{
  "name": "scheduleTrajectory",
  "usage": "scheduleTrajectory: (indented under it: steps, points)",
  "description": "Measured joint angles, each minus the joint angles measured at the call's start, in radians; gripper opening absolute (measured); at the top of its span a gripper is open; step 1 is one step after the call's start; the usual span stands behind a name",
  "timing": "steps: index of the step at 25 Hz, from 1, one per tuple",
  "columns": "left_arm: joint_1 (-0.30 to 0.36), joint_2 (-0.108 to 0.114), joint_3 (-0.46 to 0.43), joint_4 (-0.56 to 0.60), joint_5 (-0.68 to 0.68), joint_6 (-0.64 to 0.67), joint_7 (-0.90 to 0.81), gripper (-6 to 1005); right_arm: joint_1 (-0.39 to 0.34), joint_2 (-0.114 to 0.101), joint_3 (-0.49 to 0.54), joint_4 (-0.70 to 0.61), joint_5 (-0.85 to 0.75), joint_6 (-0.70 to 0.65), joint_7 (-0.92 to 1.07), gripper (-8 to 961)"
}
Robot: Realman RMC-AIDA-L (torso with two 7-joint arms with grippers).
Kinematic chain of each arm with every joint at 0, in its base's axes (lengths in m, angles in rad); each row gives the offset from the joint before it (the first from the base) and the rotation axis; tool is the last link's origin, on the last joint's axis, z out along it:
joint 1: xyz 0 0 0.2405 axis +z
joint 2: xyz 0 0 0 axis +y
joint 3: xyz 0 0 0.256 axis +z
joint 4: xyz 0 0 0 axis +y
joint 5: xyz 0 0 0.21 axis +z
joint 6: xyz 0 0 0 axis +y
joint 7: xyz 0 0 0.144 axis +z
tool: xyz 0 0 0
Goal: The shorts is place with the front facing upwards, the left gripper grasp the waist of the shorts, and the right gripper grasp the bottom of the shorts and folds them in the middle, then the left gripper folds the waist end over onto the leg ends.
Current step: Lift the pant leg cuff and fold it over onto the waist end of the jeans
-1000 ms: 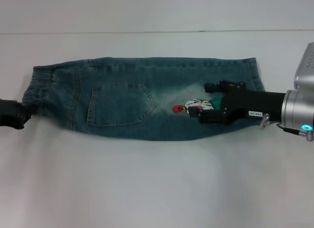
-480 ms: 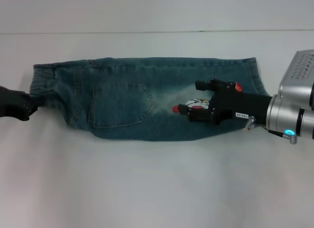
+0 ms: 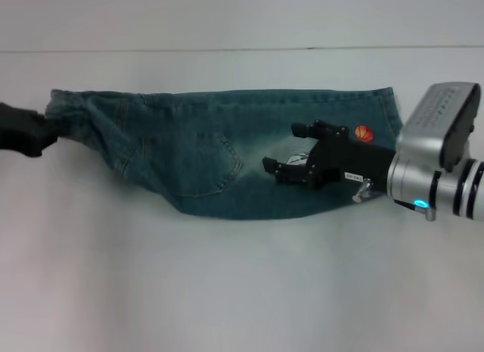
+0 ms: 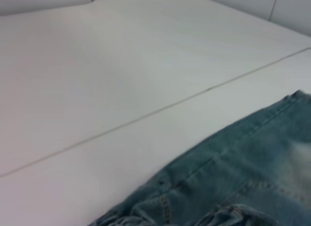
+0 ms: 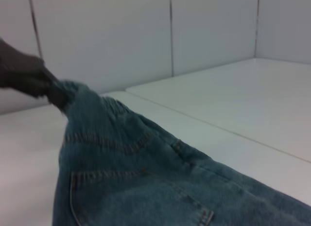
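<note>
Shorts (image 3: 219, 151) seen spread across middle of frame on white worktop (image 3: 242, 291), folded lengthwise, back pocket (image 3: 208, 166) up. Waist (image 3: 64, 113) bunched at upper left, lifted off worktop, clenched in left claw (image 3: 45, 132). Right claw (image 3: 283, 151) held over leg ends (image 3: 389, 113) at centre right, fingers parted, nothing grasped. Cartoon print (image 3: 364, 133) seen beside claw. Waist pinch also shown in right wrist view (image 5: 58, 92).

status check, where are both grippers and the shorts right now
Left gripper shut on the waist, lifting it off the white table. Right gripper open over the shorts near the leg ends. Nothing in the way.
</note>
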Motion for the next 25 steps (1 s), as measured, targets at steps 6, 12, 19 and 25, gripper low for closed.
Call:
scheduleTrajectory:
  steps: [6, 12, 19, 25]
  points:
    - [-0.027, -0.010, -0.001, 0.078, -0.001, 0.064, -0.070, 54, 0.048, 0.004, 0.004, 0.065, 0.012, 0.033, -0.044, 911]
    - [-0.066, -0.031, 0.001, 0.173, -0.004, 0.135, -0.138, 53, 0.056, 0.004, 0.000, 0.075, 0.027, 0.036, -0.061, 909]
    - [-0.111, -0.044, 0.001, 0.244, -0.007, 0.180, -0.214, 53, 0.067, 0.004, 0.001, 0.093, 0.027, 0.043, -0.081, 909]
    - [-0.154, -0.049, 0.003, 0.267, -0.009, 0.204, -0.249, 52, 0.093, 0.010, -0.005, 0.130, 0.071, 0.069, -0.123, 908]
